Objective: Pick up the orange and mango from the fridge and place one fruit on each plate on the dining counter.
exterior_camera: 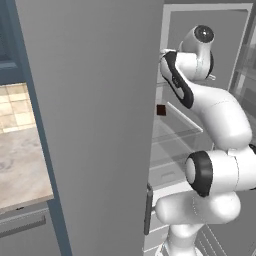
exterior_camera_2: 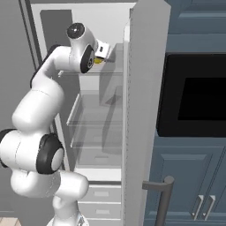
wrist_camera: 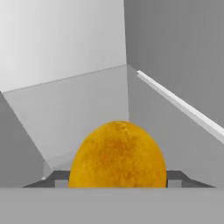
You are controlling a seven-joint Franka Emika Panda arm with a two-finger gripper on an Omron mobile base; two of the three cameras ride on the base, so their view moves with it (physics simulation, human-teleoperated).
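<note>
Two fingers [wrist_camera: 118,181] were closed on the mango [wrist_camera: 117,155] as I watched, on an upper shelf inside the fridge [exterior_camera_2: 145,110].

Black wall oven [exterior_camera_2: 194,95] above blue cabinets [exterior_camera_2: 194,185].

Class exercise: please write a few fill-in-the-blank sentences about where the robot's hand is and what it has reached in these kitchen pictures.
1. The arm reaches into the open ____, whose pale inside has glass shelves.
2. In the hand view, a yellow-orange ____ sits between the fingertips.
3. The gripper works at the ____ shelf level.
4. Right of the fridge door, a dark ____ sits among blue cabinets.

Missing words: fridge; fruit; top; oven
</note>
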